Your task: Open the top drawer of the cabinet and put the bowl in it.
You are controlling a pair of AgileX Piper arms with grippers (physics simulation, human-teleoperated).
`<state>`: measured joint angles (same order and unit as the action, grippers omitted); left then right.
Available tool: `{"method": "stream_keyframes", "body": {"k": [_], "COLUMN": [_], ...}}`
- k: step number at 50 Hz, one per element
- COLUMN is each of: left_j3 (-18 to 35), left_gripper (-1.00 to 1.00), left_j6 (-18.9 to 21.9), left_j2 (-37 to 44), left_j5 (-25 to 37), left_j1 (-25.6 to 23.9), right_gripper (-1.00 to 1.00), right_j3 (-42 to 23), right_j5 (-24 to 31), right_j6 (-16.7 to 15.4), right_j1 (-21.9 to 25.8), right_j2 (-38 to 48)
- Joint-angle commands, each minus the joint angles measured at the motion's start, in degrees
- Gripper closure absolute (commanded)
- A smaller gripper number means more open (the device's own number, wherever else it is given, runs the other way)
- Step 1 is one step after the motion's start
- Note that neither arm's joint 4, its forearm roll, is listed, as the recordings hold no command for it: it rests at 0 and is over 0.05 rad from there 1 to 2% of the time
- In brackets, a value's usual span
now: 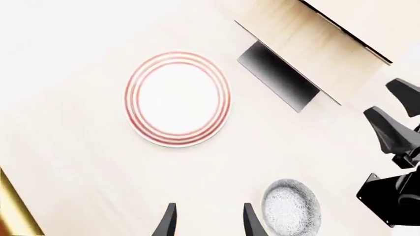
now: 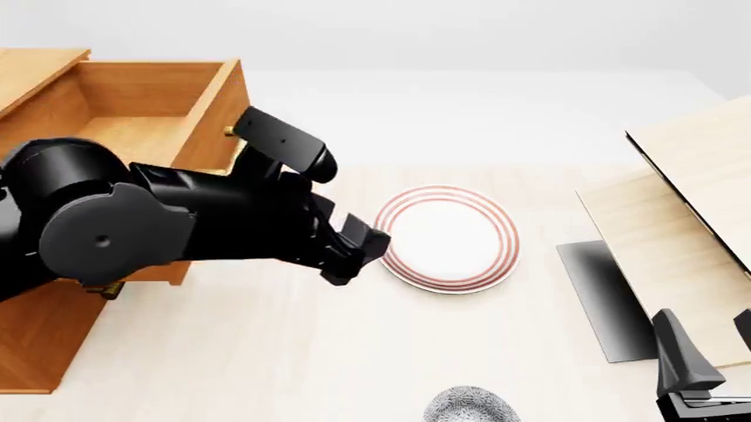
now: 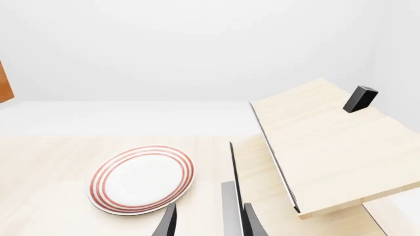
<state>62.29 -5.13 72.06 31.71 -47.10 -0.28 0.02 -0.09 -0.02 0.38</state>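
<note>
Top drawer [image 2: 141, 110] stands pulled out at the front view's upper left, and the left gripper [image 2: 358, 251] hangs mid-frame with fingers parted, holding nothing. The bowl [image 2: 472, 407] sits at the bottom edge, below the plate [image 2: 449, 237]; the right gripper [image 3: 208, 221], also spread and empty, waits lower right.

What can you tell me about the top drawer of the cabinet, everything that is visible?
The top drawer is an orange-brown wooden box, deep and open-topped, pulled out of the cabinet toward the table. Its inside looks empty where visible; the left arm covers its front part. No gripper touches it. The bowl is still on the table.
</note>
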Motion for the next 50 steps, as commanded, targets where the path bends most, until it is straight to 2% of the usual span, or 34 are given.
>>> {"method": "stream_keyframes", "body": {"k": [1,6,11,24,33,37,50], "left_j3": [-2.0,-4.0,-4.6,-7.5,-8.9,-8.2,-7.0], "left_gripper": [-1.00,-1.00,-1.00,-1.00,-1.00,-1.00,-1.00], "left_j6": [-3.2,-4.5,-7.6,-9.0,-12.4,-14.9,-16.9], "left_j2": [4.8,6.3,10.1,10.8,14.5,18.1,21.3], "left_j5": [-5.5,-9.0,-12.4,-14.3,-17.1,-18.4,-19.1], "left_j1": [-4.3,-5.2,-7.9,-7.8,-9.4,-11.7,-13.6], "right_gripper": [-1.00,-1.00,-1.00,-1.00,-1.00,-1.00,-1.00], "right_j3": [0.0,0.0,0.0,0.0,0.0,0.0,0.0], "right_j5": [0.0,0.0,0.0,0.0,0.0,0.0,0.0], "right_j6": [0.0,0.0,0.0,0.0,0.0,0.0,0.0], "right_j1": [0.0,0.0,0.0,0.0,0.0,0.0,0.0], "right_j2": [0.0,0.0,0.0,0.0,0.0,0.0,0.0]}}
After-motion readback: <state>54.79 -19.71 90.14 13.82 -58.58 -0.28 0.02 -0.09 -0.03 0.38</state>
